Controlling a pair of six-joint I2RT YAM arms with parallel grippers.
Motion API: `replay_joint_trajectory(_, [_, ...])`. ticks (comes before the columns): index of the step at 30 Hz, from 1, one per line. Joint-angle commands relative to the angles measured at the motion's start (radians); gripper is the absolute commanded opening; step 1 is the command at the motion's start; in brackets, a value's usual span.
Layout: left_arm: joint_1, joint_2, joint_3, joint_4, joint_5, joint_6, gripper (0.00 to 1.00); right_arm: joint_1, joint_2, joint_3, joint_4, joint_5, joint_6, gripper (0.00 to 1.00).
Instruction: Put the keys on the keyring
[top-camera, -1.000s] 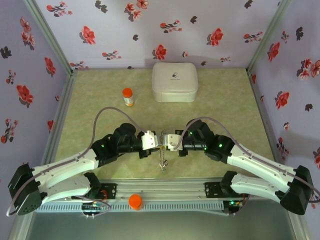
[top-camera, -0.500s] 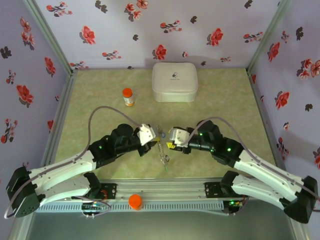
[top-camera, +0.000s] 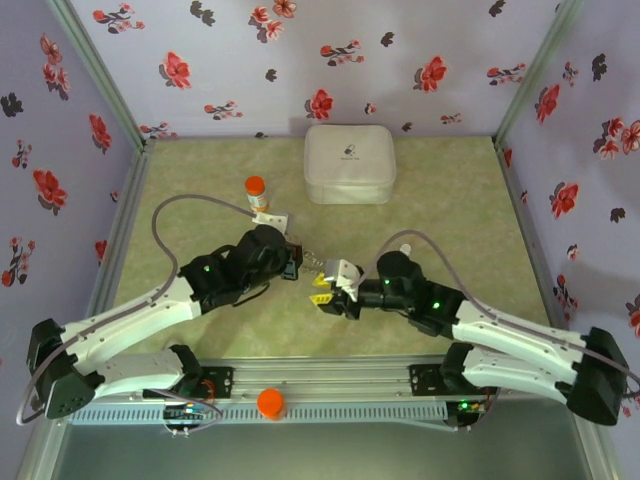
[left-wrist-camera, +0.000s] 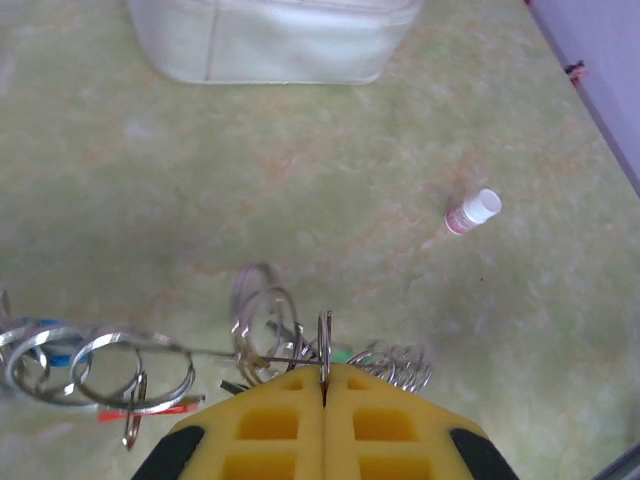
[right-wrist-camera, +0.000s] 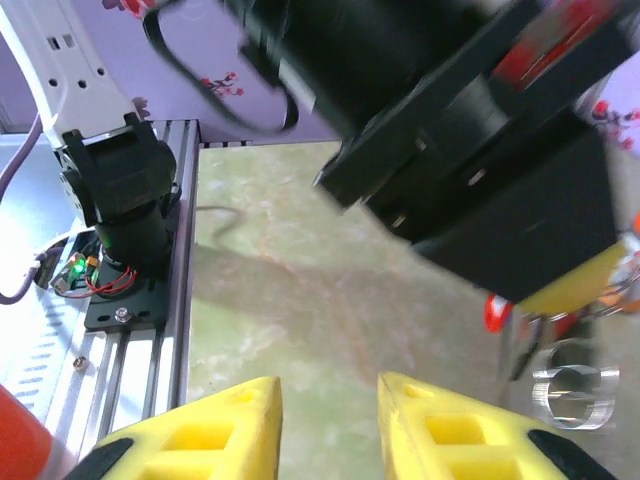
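Note:
My left gripper is shut on a silver split ring that stands on edge between its yellow fingertips. This ring belongs to the key bunch: more silver rings, a coil of rings and green, red and blue tags. A thin dark wire of the keyring runs through them. In the top view the bunch hangs at the left gripper. Just in front of it, my right gripper stands open, holding nothing.
A white case stands at the back and an orange-capped bottle at the back left. A small white-capped bottle lies on the mat to the right. An orange part sits on the front rail. The left arm's black body looms close before the right gripper.
The grippers were together at the bunch a second ago. The right one opened, let go and swung left and nearer. The left one drew back and away with the bunch.

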Motion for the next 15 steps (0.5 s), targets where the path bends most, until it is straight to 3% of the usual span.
replay_joint_trajectory(1, [0.001,0.047,0.092,-0.176,-0.037,-0.26,0.0,0.033,0.057,-0.058,0.235,0.136,0.135,0.36])
replay_joint_trajectory(4, [0.002,0.09,0.144,-0.235,-0.01,-0.337,0.0,0.034,0.118,-0.104,0.328,0.227,0.169,0.44])
replay_joint_trajectory(15, [0.028,0.17,0.235,-0.311,0.129,-0.474,0.0,0.035,0.269,-0.194,0.588,0.397,0.194,0.54])
